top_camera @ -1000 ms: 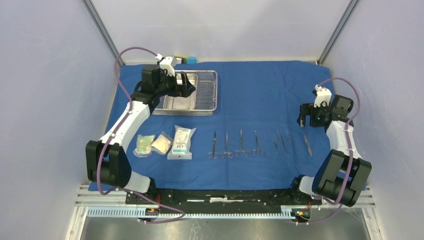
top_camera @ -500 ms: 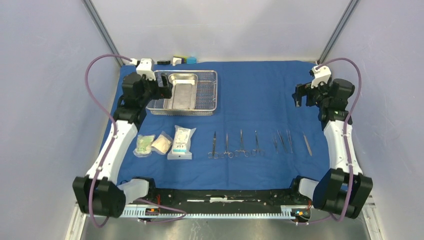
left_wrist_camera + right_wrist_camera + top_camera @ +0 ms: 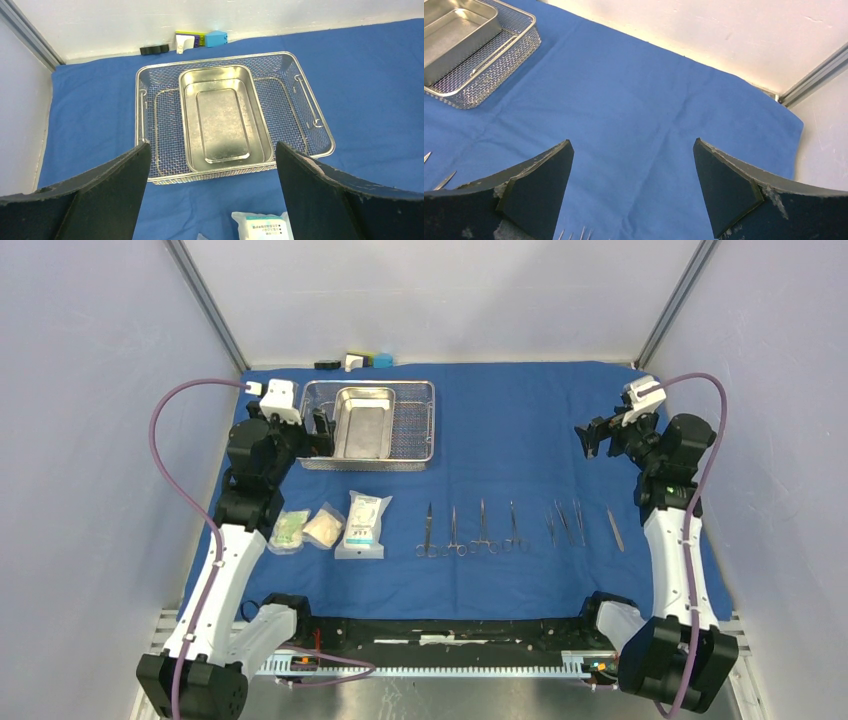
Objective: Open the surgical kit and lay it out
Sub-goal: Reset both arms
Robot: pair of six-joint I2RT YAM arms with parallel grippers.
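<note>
The blue cloth lies spread out flat. At its far left corner sits the wire basket. The steel pan lies inside the basket, with bare mesh showing on both sides of it.

Near the front left of the cloth, three packets lie side by side: a green one, a pale one and a bigger white one. To their right, the thin steel tools lie in a row across the cloth. The four tools nearest the packets have their ring handles toward the arms. None of the tools touch the packets.

The left claw hangs in the air just beside the basket's left end and looks across it. Its fingers are spread wide, and it holds nothing.

The right claw is up over the bare cloth on the right, past the row of tools. It is wide open too, with nothing in it.

Some small blocks sit at the cloth's far edge, behind the basket.
</note>
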